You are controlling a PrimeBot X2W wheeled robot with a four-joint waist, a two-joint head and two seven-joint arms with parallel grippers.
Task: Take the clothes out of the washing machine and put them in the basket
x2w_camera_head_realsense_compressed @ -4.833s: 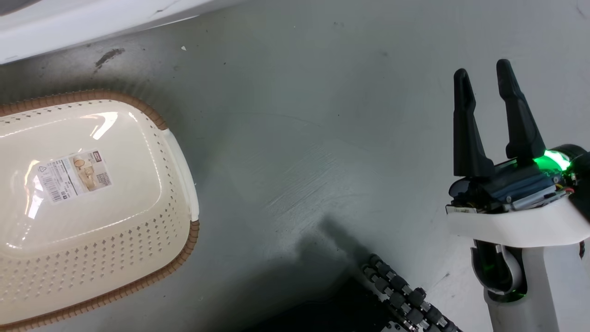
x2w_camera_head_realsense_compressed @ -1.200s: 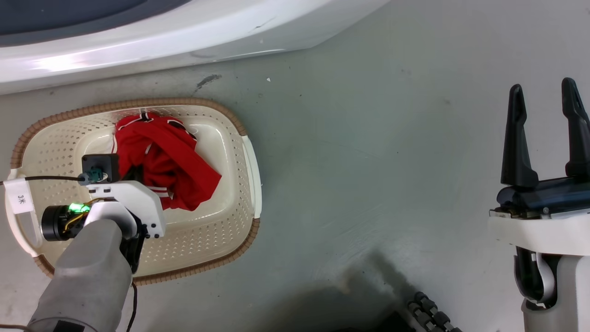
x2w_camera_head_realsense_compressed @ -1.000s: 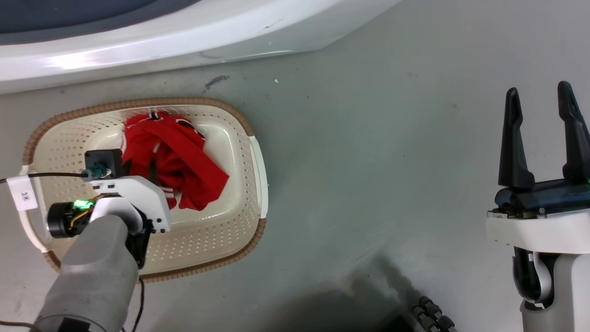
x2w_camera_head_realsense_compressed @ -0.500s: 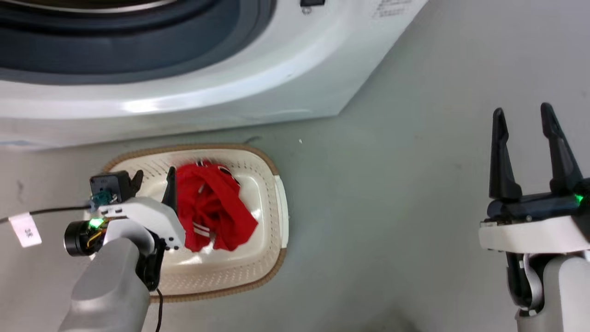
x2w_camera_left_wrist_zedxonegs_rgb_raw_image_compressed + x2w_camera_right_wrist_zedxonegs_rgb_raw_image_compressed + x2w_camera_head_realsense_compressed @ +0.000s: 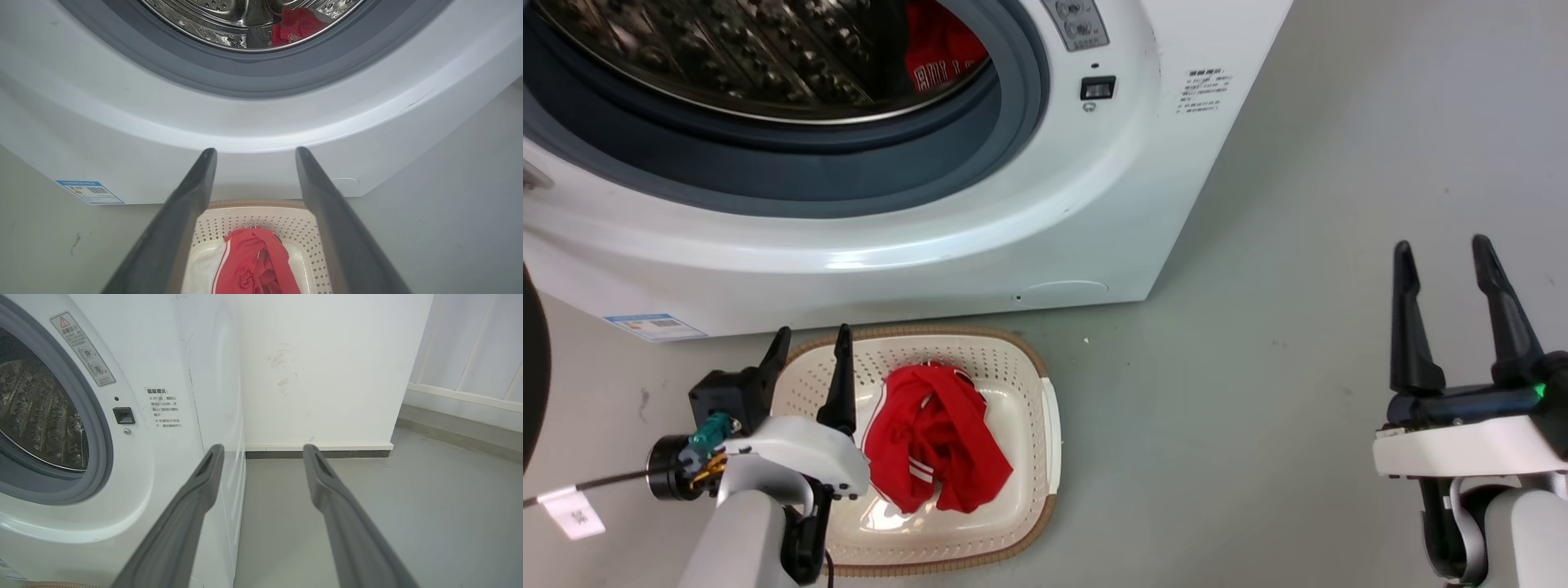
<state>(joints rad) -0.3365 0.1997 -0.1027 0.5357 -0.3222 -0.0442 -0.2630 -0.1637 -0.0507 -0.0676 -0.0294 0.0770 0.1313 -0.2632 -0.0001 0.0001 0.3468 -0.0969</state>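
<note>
The left gripper (image 5: 813, 333) has lifted clear of the cream perforated plastic basket (image 5: 980, 359) and now hangs over its left edge, fingers spread and empty, pointing at the big white front-loading washing machine (image 5: 1013, 245). A crumpled red jersey garment with white stripes (image 5: 935, 449) lies loose in the basket, which sits on the grey floor (image 5: 1258, 367) just before the washer's base. A second red garment with white lettering (image 5: 939, 45) rests deep in the perforated steel drum (image 5: 727, 57), behind the thick grey rubber rim (image 5: 849, 175) of the open porthole. The right gripper (image 5: 1440, 245) stands well off to the right, fingers parted, holding nothing. A blue sticker (image 5: 654, 327) marks the washer's lower corner.
</note>
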